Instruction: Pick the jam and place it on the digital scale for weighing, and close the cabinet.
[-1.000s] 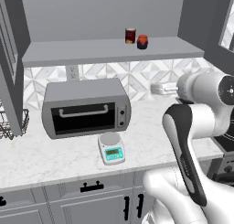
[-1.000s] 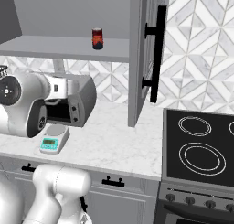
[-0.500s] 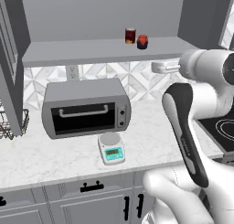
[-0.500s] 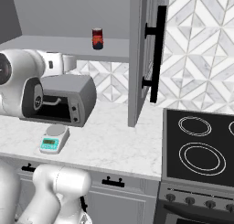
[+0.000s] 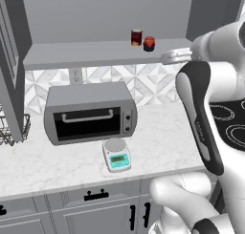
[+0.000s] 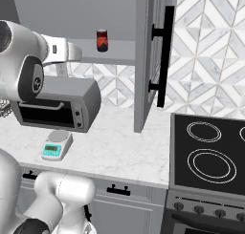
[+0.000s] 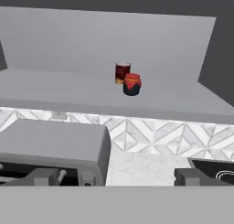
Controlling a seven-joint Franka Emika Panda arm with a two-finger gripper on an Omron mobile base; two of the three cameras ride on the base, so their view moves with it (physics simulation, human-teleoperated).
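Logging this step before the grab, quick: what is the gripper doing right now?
Gripper: open and empty, its two tips spread wide, aimed at the small squat red-topped jam jar on the grey cabinet shelf.

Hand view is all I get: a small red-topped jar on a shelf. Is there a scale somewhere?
Observer: Yes, the digital scale sits on the counter in front of the toaster oven, platter bare.
Operator: Is the cupboard shut?
Observer: No, the cabinet door stands open, beside the stove.
Operator: Is the hand near the jar?
Observer: The hand is level with the shelf, open, apart from the jam.
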